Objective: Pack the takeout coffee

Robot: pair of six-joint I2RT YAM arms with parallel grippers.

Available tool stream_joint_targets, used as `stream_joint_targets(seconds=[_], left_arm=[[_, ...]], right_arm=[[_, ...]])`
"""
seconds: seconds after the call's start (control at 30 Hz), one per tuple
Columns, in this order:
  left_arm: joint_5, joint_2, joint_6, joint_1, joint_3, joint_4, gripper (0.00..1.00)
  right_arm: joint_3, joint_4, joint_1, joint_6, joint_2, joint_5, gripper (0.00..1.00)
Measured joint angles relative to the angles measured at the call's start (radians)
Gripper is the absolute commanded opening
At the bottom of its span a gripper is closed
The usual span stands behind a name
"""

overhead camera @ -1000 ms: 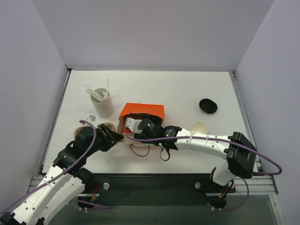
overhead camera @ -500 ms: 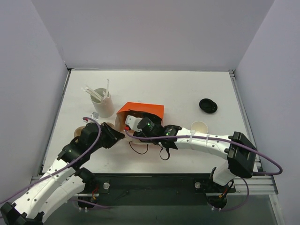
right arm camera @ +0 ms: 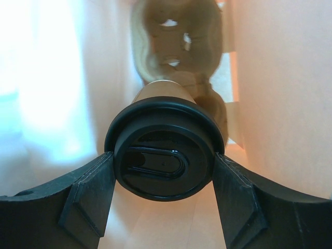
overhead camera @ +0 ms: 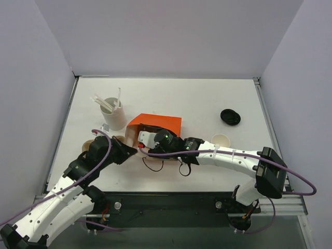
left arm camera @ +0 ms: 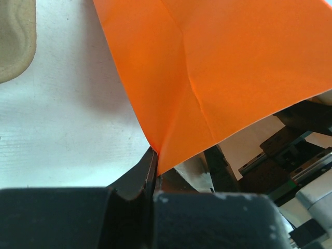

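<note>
White tabletop (overhead camera: 197,98) carries an orange bag (overhead camera: 155,123) tipped on its side. Inside the bag is the coffee cup (right arm camera: 165,140) with its black lid, clamped between the fingers of the right gripper (right arm camera: 163,168). The left gripper (left arm camera: 154,157) is pressed together, pinching the bag's paper edge. A cup of stirrers (overhead camera: 113,116) stands just beyond the bag

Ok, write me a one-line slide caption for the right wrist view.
The right gripper clamps the takeout coffee by its black lid inside the orange bag.
</note>
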Motion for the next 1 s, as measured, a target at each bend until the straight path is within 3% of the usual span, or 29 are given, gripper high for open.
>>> stream_joint_targets(seconds=[0.27, 0.63, 1.0], left_arm=[[0.009, 0.025, 0.020, 0.000, 0.015, 0.000, 0.00], [-0.006, 0.027, 0.035, 0.000, 0.019, 0.000, 0.00], [0.001, 0.025, 0.038, 0.000, 0.026, -0.001, 0.00]], right_arm=[[0.000, -0.010, 0.001, -0.053, 0.006, -0.029, 0.32], [0.017, 0.104, 0.003, -0.143, 0.115, 0.089, 0.32], [0.015, 0.072, -0.021, -0.139, 0.050, 0.053, 0.32]])
